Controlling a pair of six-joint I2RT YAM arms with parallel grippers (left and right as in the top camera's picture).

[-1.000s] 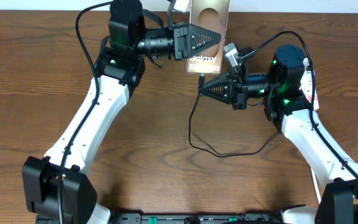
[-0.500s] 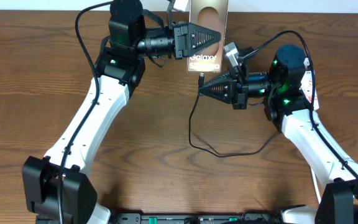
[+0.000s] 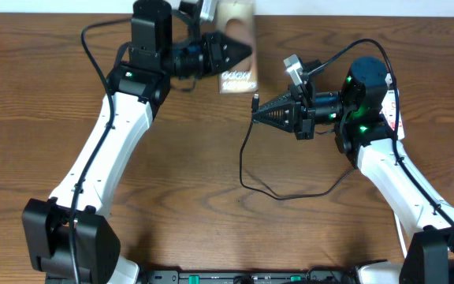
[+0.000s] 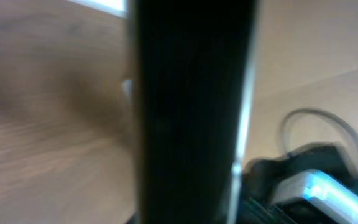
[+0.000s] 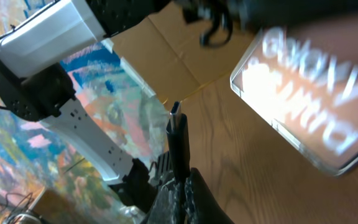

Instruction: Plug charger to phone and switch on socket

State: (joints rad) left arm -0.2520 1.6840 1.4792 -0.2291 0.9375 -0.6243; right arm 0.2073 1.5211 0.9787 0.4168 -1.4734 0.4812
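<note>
In the overhead view my left gripper [image 3: 239,52] is shut on the phone [image 3: 237,78], a bronze slab with white lettering, held blurred above the table's far edge. The phone's dark edge [image 4: 191,112] fills the middle of the left wrist view. My right gripper [image 3: 257,113] is shut on the charger's black connector [image 3: 254,100], which points toward the phone with a gap between them. In the right wrist view the connector [image 5: 176,134] stands up from the gripper [image 5: 182,177], with the phone [image 5: 316,112] at the upper right. The cable [image 3: 243,167] loops down over the table. The socket [image 3: 397,118] shows only as a white sliver behind the right arm.
The left arm's white link [image 5: 48,37] crosses the top left of the right wrist view. The right arm [image 4: 303,186] shows blurred at the lower right of the left wrist view. Bare wooden table [image 3: 180,173] lies between the two arms.
The left arm has swung left and back, carrying the phone away from the connector and tilting it. The right arm and the charger have not moved.
</note>
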